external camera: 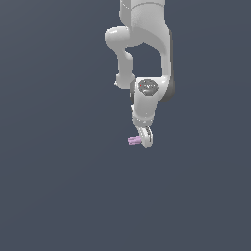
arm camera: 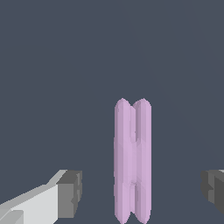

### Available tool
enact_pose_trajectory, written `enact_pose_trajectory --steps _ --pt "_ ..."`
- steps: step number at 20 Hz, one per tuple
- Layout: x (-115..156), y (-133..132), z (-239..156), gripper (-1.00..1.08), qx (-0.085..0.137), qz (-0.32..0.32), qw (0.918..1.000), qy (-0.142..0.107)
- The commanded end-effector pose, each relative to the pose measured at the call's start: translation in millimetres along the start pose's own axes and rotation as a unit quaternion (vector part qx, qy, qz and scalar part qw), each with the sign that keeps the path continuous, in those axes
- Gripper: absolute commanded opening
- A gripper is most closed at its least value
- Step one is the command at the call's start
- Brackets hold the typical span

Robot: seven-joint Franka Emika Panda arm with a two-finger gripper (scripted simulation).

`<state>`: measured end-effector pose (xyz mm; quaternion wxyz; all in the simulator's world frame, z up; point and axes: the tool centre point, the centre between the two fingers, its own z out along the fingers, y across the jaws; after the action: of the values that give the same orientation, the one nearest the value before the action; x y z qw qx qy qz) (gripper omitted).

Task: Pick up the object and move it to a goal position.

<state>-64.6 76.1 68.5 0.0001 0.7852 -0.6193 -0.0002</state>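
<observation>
- Wrist view gives me the clearest read: the object (arm camera: 132, 159), a pale lilac ridged bar, stands between my two dark finger pads (arm camera: 70, 194), with open space on both sides of it. The gripper (arm camera: 140, 192) is spread wide, touching nothing that I can see.
- From the exterior view, the gripper (external camera: 145, 141) hangs at the end of the white arm (external camera: 147, 59), and the object (external camera: 134, 140) pokes out just beside the fingertips toward the exterior view's left.
- I judge this to be the approach step, just ahead of the grasp; the bar is not yet pinched.
- Next move, as I see it: centre the bar between the pads, since it sits nearer one side, then bring them together across its narrow width.
- I cannot tell whether the bar rests on a surface; the background is a flat dark grey with no edges.
- No goal marker shows in either view, and nothing else stands in the way.
</observation>
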Motion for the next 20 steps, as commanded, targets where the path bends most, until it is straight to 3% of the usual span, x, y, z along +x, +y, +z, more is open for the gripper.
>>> enact_pose_trajectory --steps 1,18,19,20 --pt "0.1 0.0 0.3 1.0 0.0 0.0 1.0 0.0" --pt "0.0 0.6 50.3 1.0 0.0 0.003 1.0 0.0" --pt "0.0 0.6 50.3 -1.0 0.0 0.003 1.0 0.0" --pt "0.0 0.6 50.3 -1.0 0.0 0.003 1.0 0.0"
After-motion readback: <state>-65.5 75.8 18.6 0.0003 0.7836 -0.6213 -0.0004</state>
